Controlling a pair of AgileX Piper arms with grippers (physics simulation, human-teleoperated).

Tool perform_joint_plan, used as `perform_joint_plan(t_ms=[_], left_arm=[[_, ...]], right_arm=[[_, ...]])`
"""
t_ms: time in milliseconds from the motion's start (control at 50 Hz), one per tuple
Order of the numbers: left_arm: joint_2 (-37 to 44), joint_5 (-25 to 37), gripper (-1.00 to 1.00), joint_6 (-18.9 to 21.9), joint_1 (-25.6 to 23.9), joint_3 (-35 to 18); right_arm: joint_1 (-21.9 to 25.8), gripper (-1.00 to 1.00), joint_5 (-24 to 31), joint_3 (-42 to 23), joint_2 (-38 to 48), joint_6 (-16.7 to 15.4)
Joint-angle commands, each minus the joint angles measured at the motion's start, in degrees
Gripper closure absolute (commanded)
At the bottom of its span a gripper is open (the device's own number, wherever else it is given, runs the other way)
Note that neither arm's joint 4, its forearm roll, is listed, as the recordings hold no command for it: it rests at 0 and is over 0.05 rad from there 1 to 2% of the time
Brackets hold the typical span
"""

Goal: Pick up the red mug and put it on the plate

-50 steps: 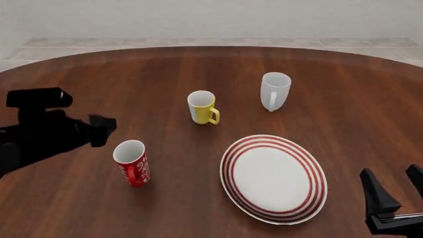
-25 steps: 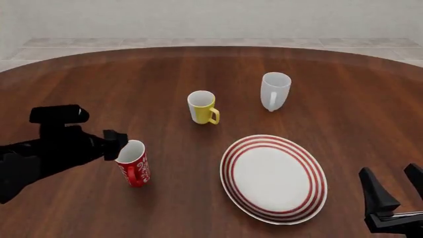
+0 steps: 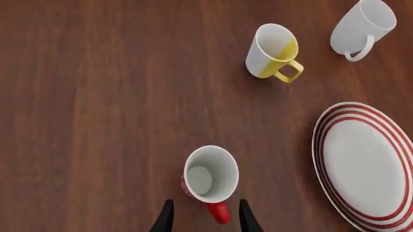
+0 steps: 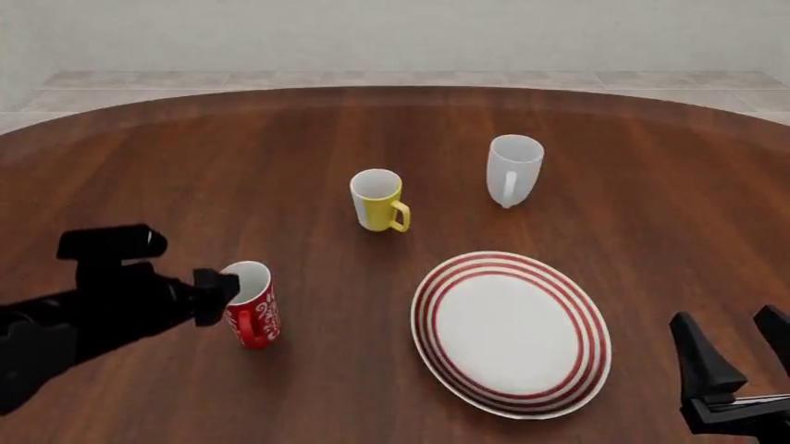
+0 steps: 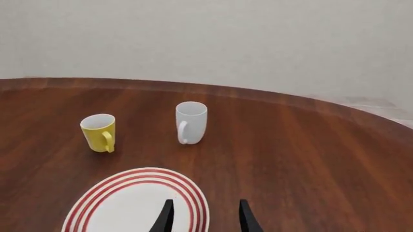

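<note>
The red mug [image 4: 251, 313] stands upright on the surface [image 4: 247, 148], well left of the plate [image 4: 510, 331], with the left tool [image 3: 202, 218] open and its fingers either side of the handle end. Over the past second that tool has swung in from the left and dropped to the rim, so it looks ready to close, though whether the fingers touch the mug yet is hard to tell. The right tool [image 5: 202, 217] waits open beside the plate, unmoved.
</note>
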Motion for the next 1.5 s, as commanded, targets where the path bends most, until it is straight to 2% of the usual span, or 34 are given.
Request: perform_joint_plan(t_ms=[20, 360, 1020, 1500], left_arm=[[-0.3, -0.7, -1.0, -0.6, -0.7, 1.4], [3.6, -5.1, -1.0, -2.6, -1.8, 3.2], [6.7, -8.6, -1.0, -5.3, -2.2, 5.8], [13.4, -14.1, -1.0, -7.4, -5.2, 6.4]], right_arm=[[0.1, -1.0, 0.1, 0.0, 0.0, 0.2], [0.0, -1.0, 1.0, 0.0, -0.9, -0.1], [0.1, -1.0, 0.8, 0.0, -0.5, -0.6], [0.3, -1.0, 0.0, 0.0, 0.6, -1.2]])
